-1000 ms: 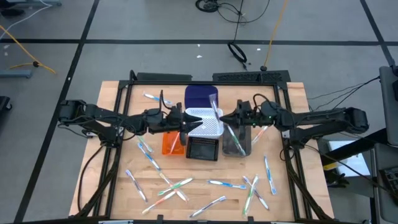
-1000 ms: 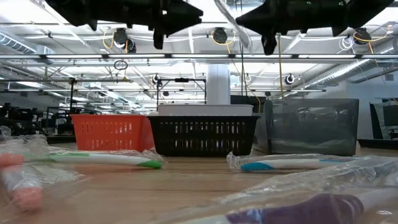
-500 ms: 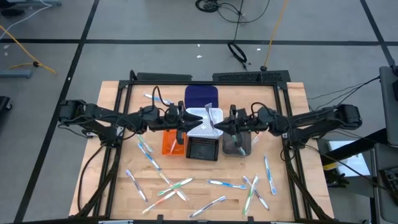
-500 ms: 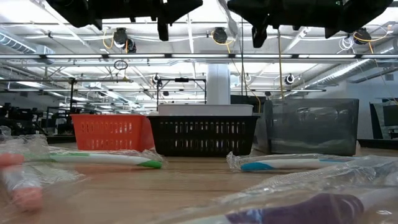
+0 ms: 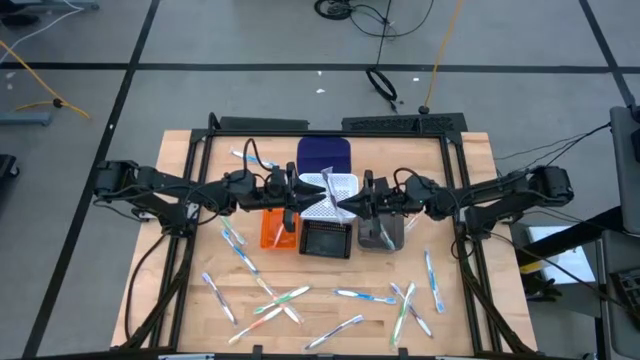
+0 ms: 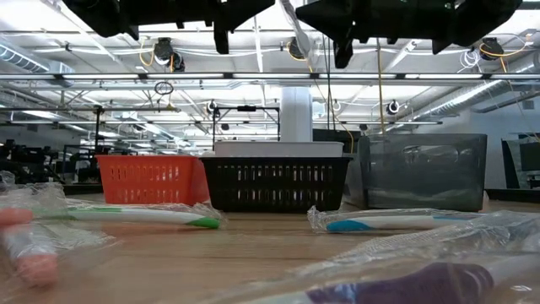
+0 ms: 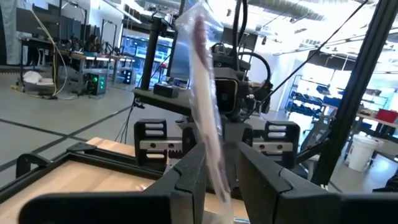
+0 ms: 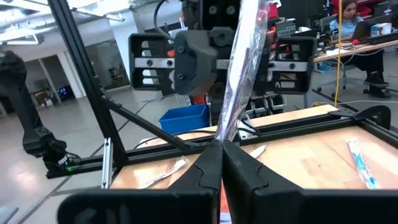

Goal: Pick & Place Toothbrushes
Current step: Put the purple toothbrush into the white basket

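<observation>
Right gripper (image 8: 217, 163) pinches a wrapped toothbrush (image 8: 241, 68) upright, presenting it to the left gripper (image 7: 219, 173), fingers spread around it for the handover.

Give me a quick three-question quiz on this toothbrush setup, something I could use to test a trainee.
1. Fill in: the bin between the orange bin and the grey bin is ____.
2. True or false: the right pincer is shut on a wrapped toothbrush.
3. Seen from above, the left pincer and the right pincer meet over which bin? A orange, B white, C grey.

Key: 1 black; 2 true; 3 B.
</observation>
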Robot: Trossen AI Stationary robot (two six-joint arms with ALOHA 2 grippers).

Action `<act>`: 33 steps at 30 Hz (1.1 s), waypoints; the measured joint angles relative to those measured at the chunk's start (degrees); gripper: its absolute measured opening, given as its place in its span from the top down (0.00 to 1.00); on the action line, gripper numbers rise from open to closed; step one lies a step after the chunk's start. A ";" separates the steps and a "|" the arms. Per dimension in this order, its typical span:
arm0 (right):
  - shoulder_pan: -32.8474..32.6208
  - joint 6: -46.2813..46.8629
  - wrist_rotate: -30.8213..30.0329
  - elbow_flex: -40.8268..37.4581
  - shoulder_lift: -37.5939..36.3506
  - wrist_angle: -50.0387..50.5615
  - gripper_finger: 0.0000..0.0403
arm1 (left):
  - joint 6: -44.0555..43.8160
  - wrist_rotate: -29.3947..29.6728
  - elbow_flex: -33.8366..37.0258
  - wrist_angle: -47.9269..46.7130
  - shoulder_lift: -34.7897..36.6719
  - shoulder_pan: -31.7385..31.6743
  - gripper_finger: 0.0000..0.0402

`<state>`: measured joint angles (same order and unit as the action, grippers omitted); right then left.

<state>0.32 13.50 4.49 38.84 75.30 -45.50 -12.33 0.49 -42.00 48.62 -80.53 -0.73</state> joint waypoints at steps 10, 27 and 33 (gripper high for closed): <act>-0.84 -2.35 0.04 0.97 0.64 1.11 1.00 | 1.41 -3.56 0.00 2.03 -0.09 0.05 0.78; -0.84 -2.26 0.07 0.97 0.64 1.12 1.00 | 1.73 -3.49 0.00 2.21 -0.50 0.07 0.78; -0.84 -2.26 0.07 0.97 0.64 1.15 1.00 | 1.10 -3.45 0.00 4.30 -0.50 -0.52 0.78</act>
<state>-0.51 11.25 4.56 39.81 75.94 -44.36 -11.23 -2.96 -42.00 52.92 -81.03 -1.25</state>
